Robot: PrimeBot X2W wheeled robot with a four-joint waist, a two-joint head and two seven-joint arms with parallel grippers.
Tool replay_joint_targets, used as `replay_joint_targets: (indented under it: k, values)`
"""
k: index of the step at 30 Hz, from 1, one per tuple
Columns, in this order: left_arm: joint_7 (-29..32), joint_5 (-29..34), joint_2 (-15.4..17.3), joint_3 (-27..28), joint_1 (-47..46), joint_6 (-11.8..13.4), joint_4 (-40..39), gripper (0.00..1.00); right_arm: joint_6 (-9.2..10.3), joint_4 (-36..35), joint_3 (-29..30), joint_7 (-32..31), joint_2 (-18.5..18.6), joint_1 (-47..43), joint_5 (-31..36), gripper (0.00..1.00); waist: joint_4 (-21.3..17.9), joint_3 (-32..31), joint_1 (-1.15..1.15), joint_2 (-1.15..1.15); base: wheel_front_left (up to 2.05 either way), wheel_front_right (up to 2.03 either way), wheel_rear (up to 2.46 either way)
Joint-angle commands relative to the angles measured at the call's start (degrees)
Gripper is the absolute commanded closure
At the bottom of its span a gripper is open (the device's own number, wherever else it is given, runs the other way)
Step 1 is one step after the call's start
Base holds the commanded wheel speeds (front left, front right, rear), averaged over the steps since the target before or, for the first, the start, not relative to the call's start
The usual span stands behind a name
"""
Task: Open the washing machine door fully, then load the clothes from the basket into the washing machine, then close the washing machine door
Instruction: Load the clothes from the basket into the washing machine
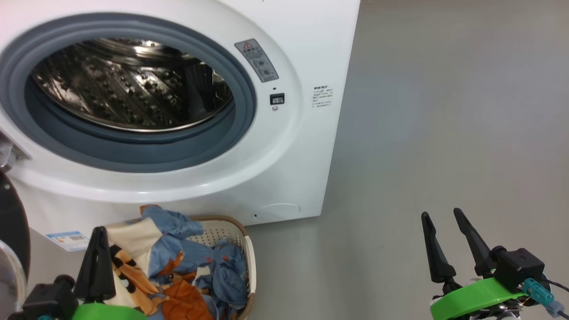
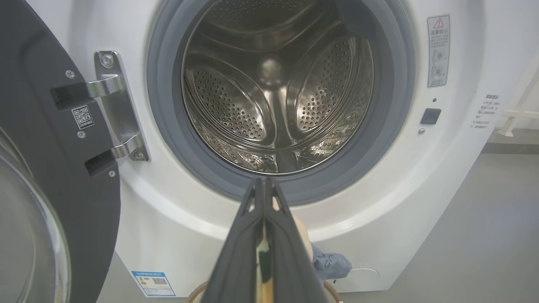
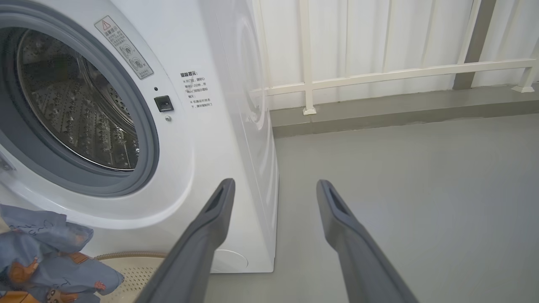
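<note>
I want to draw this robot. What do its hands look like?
Each hand is a gripper with two long, dark, pointed fingers. The left gripper and right gripper both sit on bright green bases with a black block beside them. A teal plug with a thin dark cable sticks out of the right one.

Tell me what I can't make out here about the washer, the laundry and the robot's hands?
- Washing machine door: cut off by the left wrist view's left edge.
- Basket: near end cut by the head view's bottom edge; clothes hide its inside.
- Left gripper: shut; its own fingers hide part of the cloth they pinch.
- Warning label: print too small in every view.
</note>
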State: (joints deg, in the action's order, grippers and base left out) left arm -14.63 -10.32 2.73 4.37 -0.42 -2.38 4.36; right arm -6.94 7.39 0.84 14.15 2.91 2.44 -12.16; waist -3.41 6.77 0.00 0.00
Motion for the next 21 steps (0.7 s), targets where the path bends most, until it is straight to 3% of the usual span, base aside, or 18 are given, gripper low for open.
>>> replay_joint_targets:
  k: [1,13,21]
  values:
    - [-0.4,0.6,0.6,2.1,-3.1,-0.5,-1.0,1.00,-0.55,-1.6,-1.4,0.1,0.0,1.5,0.5,0.00,-0.1,1.0,0.00,0.00,0.00,0.00,0.00]
    - [-0.4,1.7,1.8,2.6,-12.5,-2.2,4.7,1.00,-0.55,-0.9,-2.9,0.0,0.0,4.5,0.2,0.00,-2.0,6.0,0.00,0.00,0.00,0.00,0.00]
    - [-0.4,2.6,5.8,2.8,-24.3,-3.2,12.4,1.00,-0.55,0.2,-4.9,0.3,0.0,6.9,0.3,0.00,-5.3,9.1,0.00,0.00,0.00,0.00,0.00]
